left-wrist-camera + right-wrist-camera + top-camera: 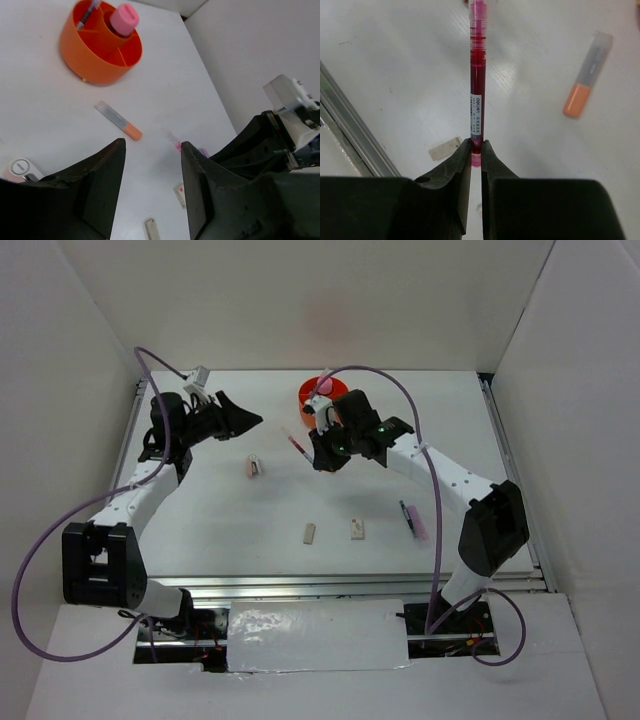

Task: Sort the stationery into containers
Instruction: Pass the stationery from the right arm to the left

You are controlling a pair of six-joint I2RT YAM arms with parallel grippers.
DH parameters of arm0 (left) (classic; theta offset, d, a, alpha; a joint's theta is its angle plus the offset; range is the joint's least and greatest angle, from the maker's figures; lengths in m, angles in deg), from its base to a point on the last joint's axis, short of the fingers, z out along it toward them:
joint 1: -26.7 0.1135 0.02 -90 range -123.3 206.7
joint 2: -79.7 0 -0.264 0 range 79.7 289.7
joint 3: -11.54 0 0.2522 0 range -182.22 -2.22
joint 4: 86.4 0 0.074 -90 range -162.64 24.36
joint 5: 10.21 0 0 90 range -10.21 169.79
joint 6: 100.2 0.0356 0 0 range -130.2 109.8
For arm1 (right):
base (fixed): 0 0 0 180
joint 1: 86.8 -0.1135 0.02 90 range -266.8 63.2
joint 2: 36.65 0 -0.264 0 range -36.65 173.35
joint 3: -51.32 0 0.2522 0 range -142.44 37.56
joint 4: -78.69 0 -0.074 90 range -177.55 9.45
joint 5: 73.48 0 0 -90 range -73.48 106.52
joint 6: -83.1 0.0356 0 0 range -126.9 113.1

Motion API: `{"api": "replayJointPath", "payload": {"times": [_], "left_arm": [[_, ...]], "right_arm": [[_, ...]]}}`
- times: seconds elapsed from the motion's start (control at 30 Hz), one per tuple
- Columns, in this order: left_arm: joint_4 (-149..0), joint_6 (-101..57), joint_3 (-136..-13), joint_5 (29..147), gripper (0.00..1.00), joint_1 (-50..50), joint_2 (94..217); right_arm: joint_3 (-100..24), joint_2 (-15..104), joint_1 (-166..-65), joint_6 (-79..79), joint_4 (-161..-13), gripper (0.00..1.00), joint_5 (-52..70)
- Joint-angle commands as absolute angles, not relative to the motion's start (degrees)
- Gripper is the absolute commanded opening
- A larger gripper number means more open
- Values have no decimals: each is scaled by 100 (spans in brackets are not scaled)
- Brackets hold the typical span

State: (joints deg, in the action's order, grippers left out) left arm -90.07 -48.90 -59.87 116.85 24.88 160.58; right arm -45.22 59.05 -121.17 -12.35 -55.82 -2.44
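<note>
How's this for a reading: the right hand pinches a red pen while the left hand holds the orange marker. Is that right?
Not quite. The left hand is open and empty; the orange marker lies on the table beyond it, as the left wrist view shows. The right hand does pinch the red pen.

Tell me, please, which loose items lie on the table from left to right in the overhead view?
Small pink item → beige eraser → white eraser → pens. The gripped red pen is left out, as it overlaps the beige eraser's place.
</note>
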Motion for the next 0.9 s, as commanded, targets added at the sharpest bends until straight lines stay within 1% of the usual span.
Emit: {"api": "replayJointPath", "payload": {"times": [0.0, 0.1, 0.4, 0.53, 0.73, 0.87], "left_arm": [[-9188, -5590, -6094, 12040, 60, 2302, 16144], [-9066, -5634, -6093, 11995, 60, 2170, 16196], [-9189, -6100, -5900, 12136, 56, 2047, 16434], [-9197, -6004, -5829, 11934, 57, 2003, 16381], [-9180, -6083, -5899, 11943, 56, 1950, 16495], [-9329, -6301, -5882, 12030, 53, 1906, 16548]], "right_arm": [[-4540, 5598, -12388, -1297, -5872, 0, -133], [-4620, 5590, -12459, -1244, -5863, 0, -71], [-4716, 5563, -12503, -1191, -5828, 0, -53], [-4752, 5554, -12521, -1165, -5828, 0, -80], [-4769, 5528, -12573, -1138, -5846, 0, -80], [-4787, 5519, -12600, -1130, -5846, 0, -71]]}}
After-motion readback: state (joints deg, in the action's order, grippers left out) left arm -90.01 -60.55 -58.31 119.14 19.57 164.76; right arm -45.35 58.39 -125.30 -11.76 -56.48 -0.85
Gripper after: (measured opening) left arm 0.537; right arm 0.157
